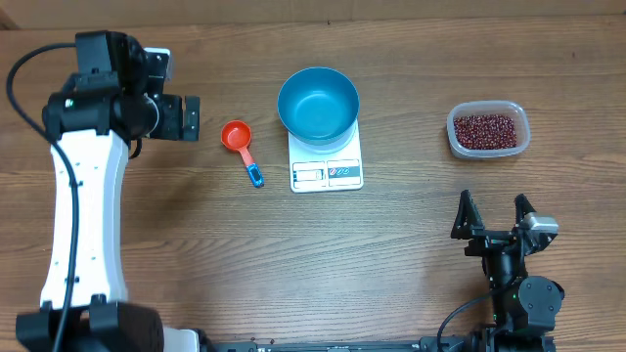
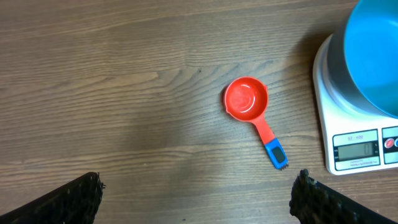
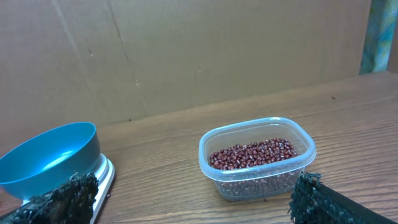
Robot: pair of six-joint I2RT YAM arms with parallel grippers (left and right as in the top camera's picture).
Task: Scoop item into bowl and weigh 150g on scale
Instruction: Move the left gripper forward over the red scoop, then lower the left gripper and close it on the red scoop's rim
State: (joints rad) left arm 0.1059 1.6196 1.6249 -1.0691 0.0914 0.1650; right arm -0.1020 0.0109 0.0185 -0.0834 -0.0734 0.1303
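The empty blue bowl stands on the white scale at the table's middle. Dark red-brown beans fill a clear tub at the right. A red scoop with a blue handle tip lies left of the scale. My left gripper hovers open just left of the scoop, holding nothing; its wrist view shows the scoop ahead, with the scale and bowl at the right. My right gripper stands open near the front edge, facing the beans.
A brown cardboard wall backs the wooden table. The tub sits a little right of the bowl and scale. Bare wood lies between the scale and the right gripper, and under the left gripper.
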